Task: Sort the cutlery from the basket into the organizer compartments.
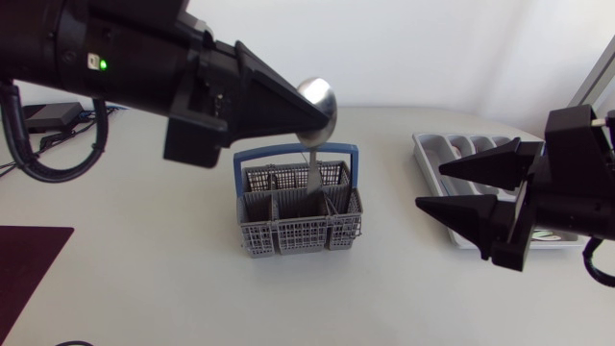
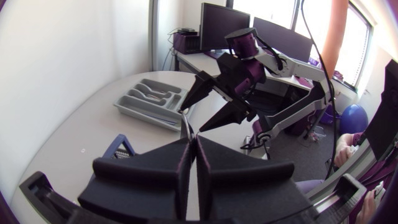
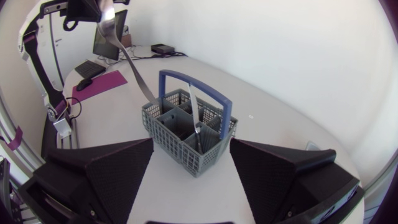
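Observation:
My left gripper (image 1: 327,119) reaches in from the upper left, high above the basket, and is shut on a silver spoon (image 1: 317,96). The spoon's bowl is up and its handle hangs down toward the basket. The grey basket (image 1: 298,219) with a blue handle stands mid-table, and a further silver utensil (image 3: 196,116) stands in it. The grey organizer (image 1: 452,146) lies at the right, partly hidden by my right arm. My right gripper (image 1: 430,187) is open beside the organizer, its fingers pointing at the basket (image 3: 186,134). The right wrist view shows the spoon (image 3: 107,25) held above the basket's far side.
A dark red mat (image 1: 29,259) lies at the table's left front edge. Black cables (image 1: 48,120) trail at the far left. The left wrist view shows the organizer (image 2: 152,99) near the table's far rounded edge.

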Motion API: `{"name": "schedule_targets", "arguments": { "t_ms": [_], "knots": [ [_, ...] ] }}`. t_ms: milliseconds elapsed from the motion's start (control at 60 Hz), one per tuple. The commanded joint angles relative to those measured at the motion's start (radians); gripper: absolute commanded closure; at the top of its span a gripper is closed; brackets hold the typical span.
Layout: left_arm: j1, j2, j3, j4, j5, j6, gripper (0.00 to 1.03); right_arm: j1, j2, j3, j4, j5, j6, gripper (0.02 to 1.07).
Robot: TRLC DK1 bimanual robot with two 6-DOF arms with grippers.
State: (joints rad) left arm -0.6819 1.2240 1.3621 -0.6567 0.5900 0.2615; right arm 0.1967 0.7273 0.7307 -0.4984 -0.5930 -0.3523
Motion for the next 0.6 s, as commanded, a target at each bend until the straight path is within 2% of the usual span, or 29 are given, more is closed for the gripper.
{"name": "schedule_targets", "arguments": {
  "t_ms": [0, 200, 383, 583],
  "knots": [
    [-0.028, 0.042, -0.008, -0.001, 0.030, -0.008, 1.00, 0.027, -0.017, -0.022, -0.008, -0.030, -0.005, 0.18],
    [-0.054, 0.117, 0.014, -0.006, 0.129, -0.007, 1.00, 0.093, -0.035, -0.042, 0.003, -0.082, -0.017, 0.19],
    [-0.057, 0.170, 0.025, -0.020, 0.208, 0.019, 1.00, 0.195, -0.023, -0.085, 0.011, -0.082, -0.053, 0.19],
    [-0.057, 0.209, 0.025, -0.066, 0.280, 0.087, 1.00, 0.239, 0.000, -0.126, 0.021, -0.090, -0.088, 0.22]
  ]
}}
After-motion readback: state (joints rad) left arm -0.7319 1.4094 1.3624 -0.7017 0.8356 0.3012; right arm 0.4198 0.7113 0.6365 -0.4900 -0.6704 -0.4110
